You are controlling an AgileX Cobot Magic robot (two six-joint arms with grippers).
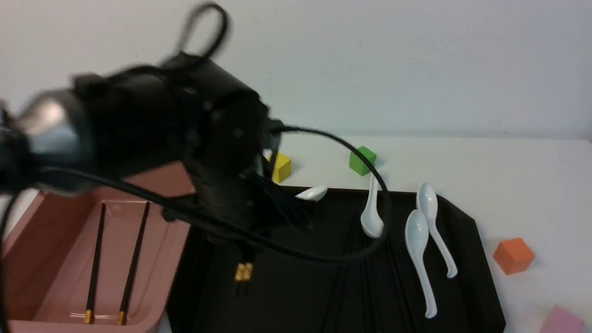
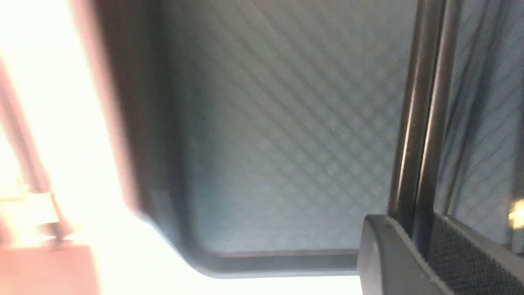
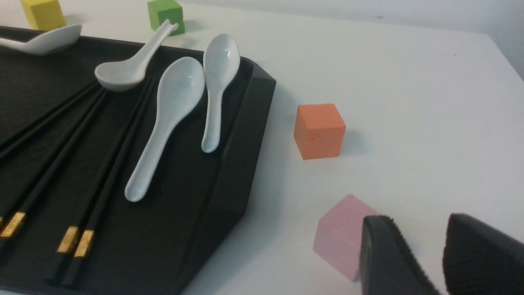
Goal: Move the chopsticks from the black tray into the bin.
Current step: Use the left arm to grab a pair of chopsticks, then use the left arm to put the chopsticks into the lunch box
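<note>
My left gripper (image 2: 421,233) is shut on a pair of black chopsticks (image 2: 417,123) and holds them over the left part of the black tray (image 1: 296,296). In the front view the left arm (image 1: 152,129) is motion-blurred, and the pair's gold bands (image 1: 243,272) hang below it. Two chopsticks (image 1: 95,263) lie in the pink bin (image 1: 41,217) at the left. Several more chopsticks (image 3: 61,164) lie on the tray beside the spoons. My right gripper (image 3: 425,246) is open and empty above the table, to the right of the tray.
White ceramic spoons (image 1: 418,249) lie on the tray's right half. An orange block (image 1: 513,254) and a small pink block (image 3: 339,237) stand right of the tray, the pink one close to my right gripper. A green block (image 1: 362,160) and a yellow block (image 1: 280,167) stand behind the tray.
</note>
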